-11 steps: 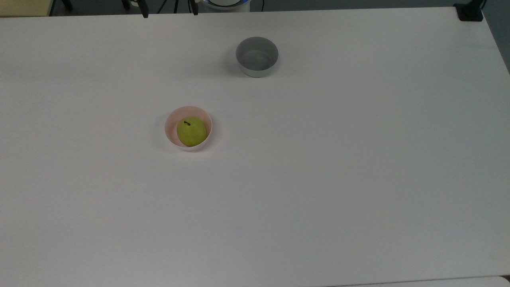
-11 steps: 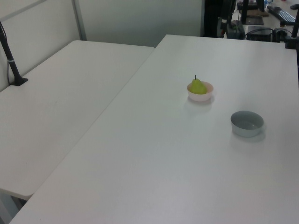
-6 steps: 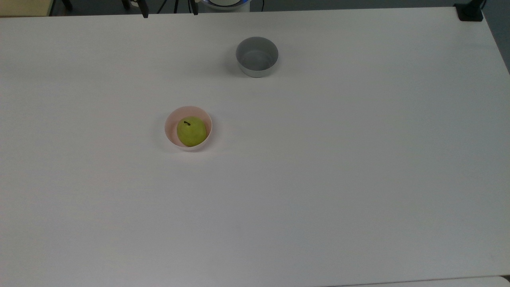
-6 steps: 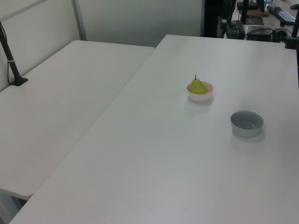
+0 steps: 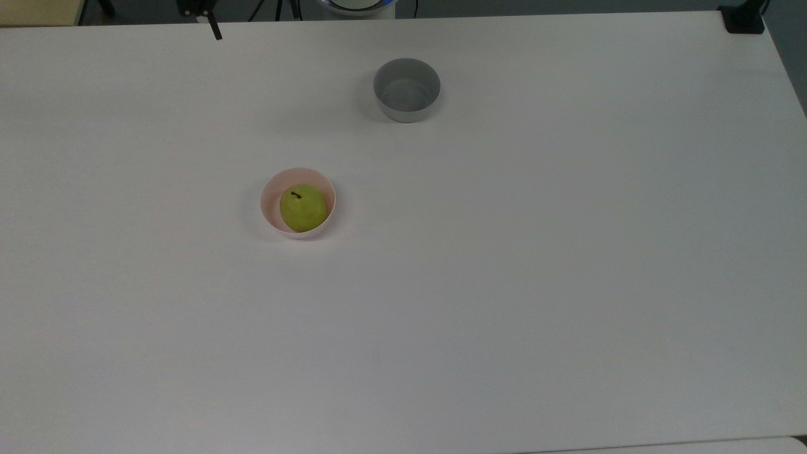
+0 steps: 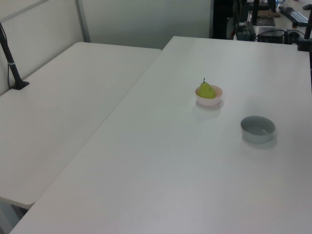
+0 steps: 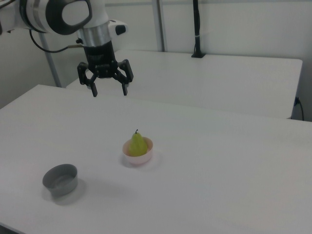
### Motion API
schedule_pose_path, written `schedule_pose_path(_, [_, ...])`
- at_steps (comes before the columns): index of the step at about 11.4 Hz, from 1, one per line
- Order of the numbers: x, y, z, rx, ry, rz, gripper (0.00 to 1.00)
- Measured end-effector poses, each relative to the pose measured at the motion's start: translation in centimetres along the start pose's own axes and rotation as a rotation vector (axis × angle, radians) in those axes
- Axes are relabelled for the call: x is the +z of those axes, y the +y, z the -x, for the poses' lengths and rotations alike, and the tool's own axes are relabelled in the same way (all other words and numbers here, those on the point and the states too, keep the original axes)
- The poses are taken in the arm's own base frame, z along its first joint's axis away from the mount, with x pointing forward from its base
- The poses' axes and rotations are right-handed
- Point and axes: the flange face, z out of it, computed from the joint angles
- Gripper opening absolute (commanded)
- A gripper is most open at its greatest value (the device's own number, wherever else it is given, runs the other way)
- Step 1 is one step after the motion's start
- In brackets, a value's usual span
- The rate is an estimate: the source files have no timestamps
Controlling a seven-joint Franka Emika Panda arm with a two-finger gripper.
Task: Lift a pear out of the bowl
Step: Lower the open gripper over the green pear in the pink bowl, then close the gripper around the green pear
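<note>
A small, rounded yellow-green pear (image 5: 303, 208) with a short dark brown stem stands upright in a small round pale pink plastic bowl (image 5: 272, 192) with a whitish outer wall. Its smooth, faintly glossy skin rises well above the rim, and in the right view (image 7: 138, 145) the narrow neck and stem point straight up out of the bowl (image 7: 146, 157). The bowl rests on a matte white table (image 5: 504, 284) with a flat, even surface. A second small round grey plastic bowl (image 5: 406, 89), of like size and with straight walls, sits well apart from the pink one. In the left view the pear (image 6: 206, 90) and its bowl (image 6: 209, 101) lie farther from the camera than the grey bowl (image 6: 258, 129).

The black 2-finger gripper (image 7: 107, 89), on a glossy white and black arm (image 7: 61, 14), hangs high above the table, well apart from the pear, fingers pointing down and spread wide, holding nothing.
</note>
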Motion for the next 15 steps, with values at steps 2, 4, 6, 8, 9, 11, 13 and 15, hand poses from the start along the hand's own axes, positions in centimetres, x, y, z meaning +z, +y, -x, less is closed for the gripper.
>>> schedule_pose_path(2, [2.8, 0.5, -0.9, -0.051, -0.049, -0.013, 1.00])
schedule_pose_path(4, [5.7, 1.1, -2.4, -0.055, -0.065, -0.013, 1.00])
schedule_pose_path(6, [8.6, 1.6, -3.8, -0.059, -0.058, -0.001, 1.00])
schedule_pose_path(8, [12.0, 2.0, -4.7, -0.049, -0.025, 0.022, 1.00])
schedule_pose_path(9, [14.1, 2.0, -5.0, -0.033, -0.007, 0.035, 1.00])
schedule_pose_path(11, [18.4, 1.4, -5.8, -0.004, 0.010, 0.049, 1.00])
schedule_pose_path(13, [21.6, 0.9, -6.6, 0.012, 0.004, 0.052, 1.00])
schedule_pose_path(15, [24.2, 0.2, -7.6, 0.028, 0.006, 0.058, 0.93])
